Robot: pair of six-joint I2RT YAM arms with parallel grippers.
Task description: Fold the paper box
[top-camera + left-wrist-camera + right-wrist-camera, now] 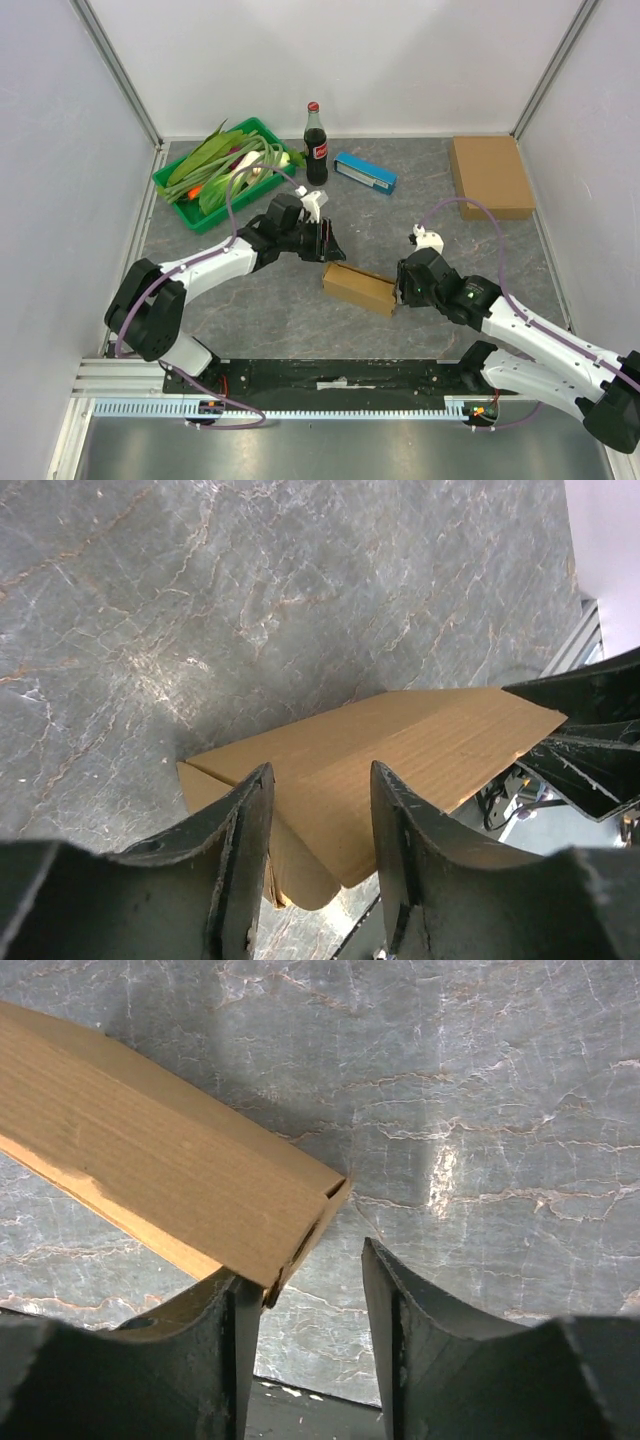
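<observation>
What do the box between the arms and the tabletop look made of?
Box: brown cardboard, matte, with creased folds and a scuffed pale edge. Tabletop: grey with marble-like veins, slight sheen from a glare patch; stone or printed laminate, cannot tell.

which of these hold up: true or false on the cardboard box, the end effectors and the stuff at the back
The cardboard box lies on the table between the left end effector and the right end effector: true.
The right end effector is clamped shut on the box: false, its jaws stand apart, with the box's end beside one finger.
The cola bottle stands upright: true.
The blue box sits inside the green tray: false, it lies on the table, right of the bottle.
</observation>
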